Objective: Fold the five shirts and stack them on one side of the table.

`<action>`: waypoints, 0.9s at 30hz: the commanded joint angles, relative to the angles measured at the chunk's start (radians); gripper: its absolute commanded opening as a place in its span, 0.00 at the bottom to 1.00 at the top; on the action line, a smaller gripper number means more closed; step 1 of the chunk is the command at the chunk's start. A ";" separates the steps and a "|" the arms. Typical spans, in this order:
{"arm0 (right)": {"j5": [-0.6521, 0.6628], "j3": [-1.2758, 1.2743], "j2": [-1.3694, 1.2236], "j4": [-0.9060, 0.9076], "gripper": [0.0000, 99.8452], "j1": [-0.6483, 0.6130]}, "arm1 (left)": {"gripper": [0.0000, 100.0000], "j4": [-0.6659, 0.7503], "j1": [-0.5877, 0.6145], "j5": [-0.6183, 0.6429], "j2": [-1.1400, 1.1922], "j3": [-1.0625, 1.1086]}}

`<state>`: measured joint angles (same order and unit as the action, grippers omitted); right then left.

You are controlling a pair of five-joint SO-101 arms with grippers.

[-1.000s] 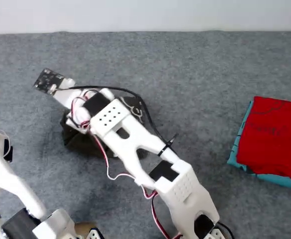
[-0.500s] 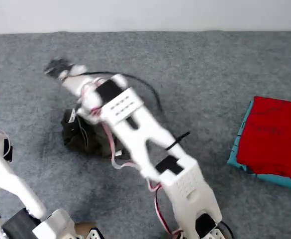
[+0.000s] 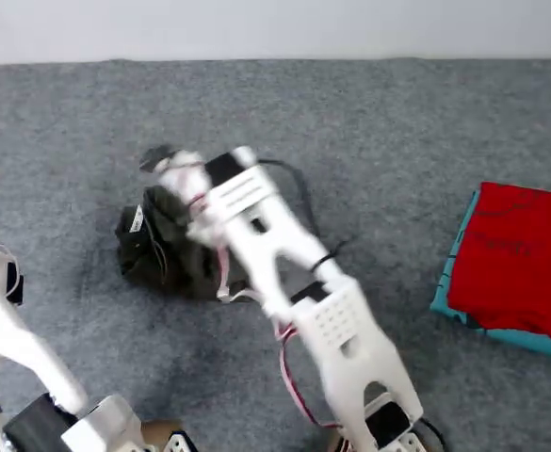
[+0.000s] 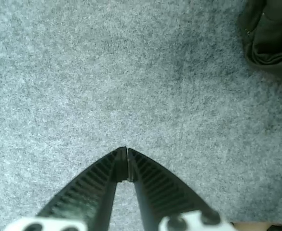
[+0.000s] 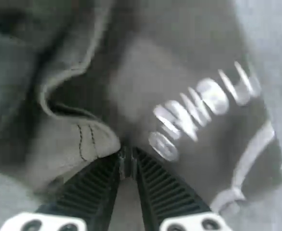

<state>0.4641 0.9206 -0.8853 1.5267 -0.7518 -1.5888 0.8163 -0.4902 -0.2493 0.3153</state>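
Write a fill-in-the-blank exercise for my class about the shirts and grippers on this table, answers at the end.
The red shirt lies folded on top of a shirt coloured ____.
The crumpled black shirt lies beneath the ____ arm's gripper.
The left gripper hangs over bare table with its fingers ____.
Missing words: teal; right; shut.

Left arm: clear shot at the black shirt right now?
Probably yes, at its near edge: bare carpet lies between the left gripper and the black shirt. The right arm hangs over the shirt's middle, so that part looks blocked.
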 commanded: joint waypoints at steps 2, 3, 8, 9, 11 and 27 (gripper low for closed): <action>0.006 0.183 0.016 0.054 0.01 -0.170 | 0.01 0.021 -0.006 0.000 -0.040 -0.028; 0.009 0.212 0.015 0.076 0.01 -0.193 | 0.01 0.021 -0.005 0.000 -0.040 -0.028; 0.006 0.358 0.021 0.185 0.01 -0.154 | 0.01 0.021 -0.008 0.002 -0.041 -0.030; 0.006 0.390 0.021 0.214 0.01 -0.125 | 0.01 0.018 -0.008 0.002 -0.041 -0.031; 0.005 0.459 0.021 0.268 0.01 -0.062 | 0.01 0.011 -0.026 0.009 -0.041 -0.028; -0.150 0.103 0.386 0.271 0.01 0.341 | 0.17 -0.071 -0.555 0.390 -0.031 -0.030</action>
<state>0.3445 1.1216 -0.6383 1.7568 -0.4803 -1.6517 0.3544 -0.1634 -0.2493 0.3153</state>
